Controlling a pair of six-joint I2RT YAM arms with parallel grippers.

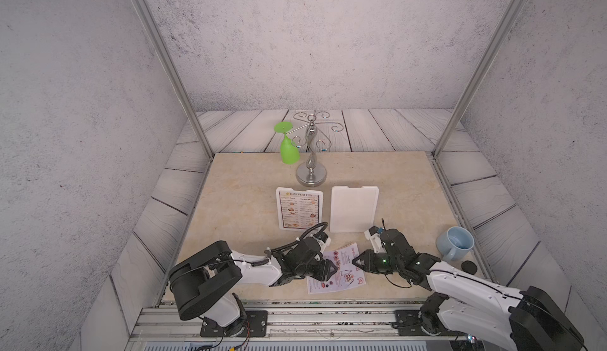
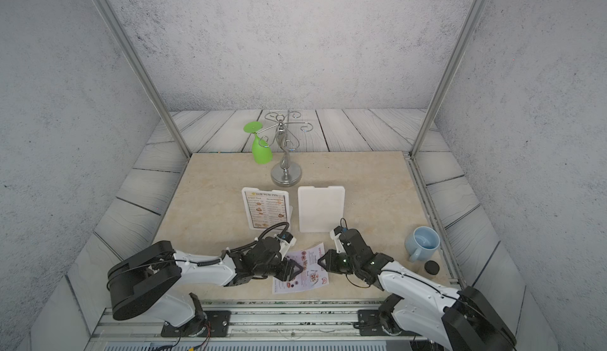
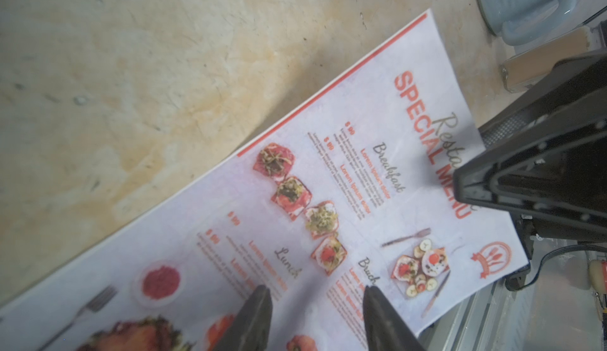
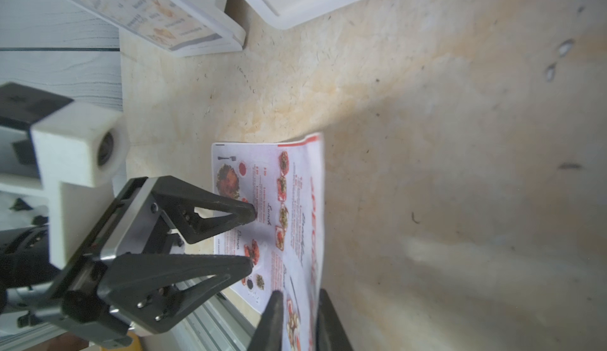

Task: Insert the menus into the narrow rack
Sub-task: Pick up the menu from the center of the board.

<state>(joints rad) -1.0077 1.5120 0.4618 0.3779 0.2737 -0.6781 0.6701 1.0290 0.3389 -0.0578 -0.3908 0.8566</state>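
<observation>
1. At the front edge of the table [image 1: 236, 208], the special menu [image 1: 345, 277] lies face up and skewed between the two grippers.
2. Legible print on this sheet:
   - a red title, "SPECIAL MENU";
   - script headings "Breakfast" and "Lunch";
   - red lines reading "Lorem ipsum dolor", beside food photos;
   - a script word beginning "Resta", cut off by the right gripper.
3. Left gripper [image 3: 316, 290]: the jaws are partly open. Both fingertips are over the printed face near "Lunch". Contact with the sheet cannot be confirmed.
4. Right gripper [image 4: 300, 295]: the jaws are narrow, with the title end of the special menu between the fingers. They do not pinch it yet.
5. The dim sum menu [image 1: 298, 209], headed "DIM SUM INN", stands upright in a white rack [image 1: 321, 198] behind the left gripper.
6. A second white rack [image 1: 354, 209] stands just beside the first, on its right, not touching it.
7. A blue mug [image 1: 455, 242] sits at the right edge, with a black-lidded jar [image 1: 469, 267] near it.
8. At the back, a green glass [image 1: 289, 150] hangs upside down from a silver stand [image 1: 311, 172].
</observation>
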